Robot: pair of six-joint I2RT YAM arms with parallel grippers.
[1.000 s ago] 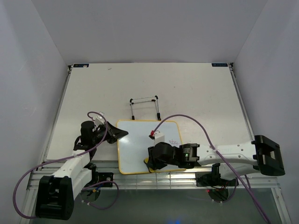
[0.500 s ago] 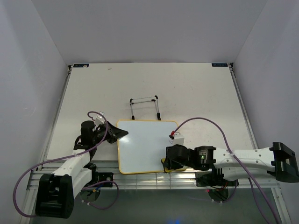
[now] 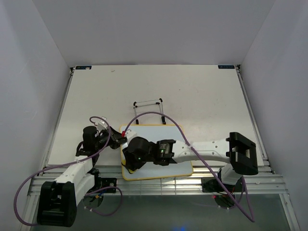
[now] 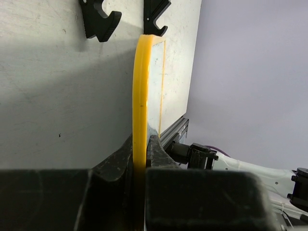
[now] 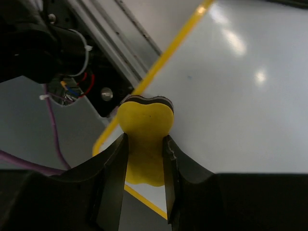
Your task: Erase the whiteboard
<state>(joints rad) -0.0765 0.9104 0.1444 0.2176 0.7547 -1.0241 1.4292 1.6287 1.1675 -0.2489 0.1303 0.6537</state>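
Note:
The whiteboard (image 3: 155, 133) is held up off the table near its front edge, white with a thin yellow frame. No writing shows on its visible surface. My left gripper (image 3: 118, 139) is shut on the board's left edge; in the left wrist view the yellow frame (image 4: 140, 96) runs up from between the closed fingers of the gripper (image 4: 140, 153). My right gripper (image 3: 130, 162) is shut on a small yellow eraser (image 5: 144, 126) and presses it on the white surface (image 5: 240, 96) at the board's near-left corner. The right arm hides the board's middle.
A silver wire stand (image 3: 148, 109) stands just behind the board; its feet (image 4: 102, 20) show in the left wrist view. Aluminium rails (image 3: 159, 185) and cables run along the near table edge. Walls enclose the table on the left, right and far sides.
My right gripper swept the eraser from the board's right side to its near-left corner. The purple-red scribble seen on the right a second ago no longer shows. The left gripper has not moved.

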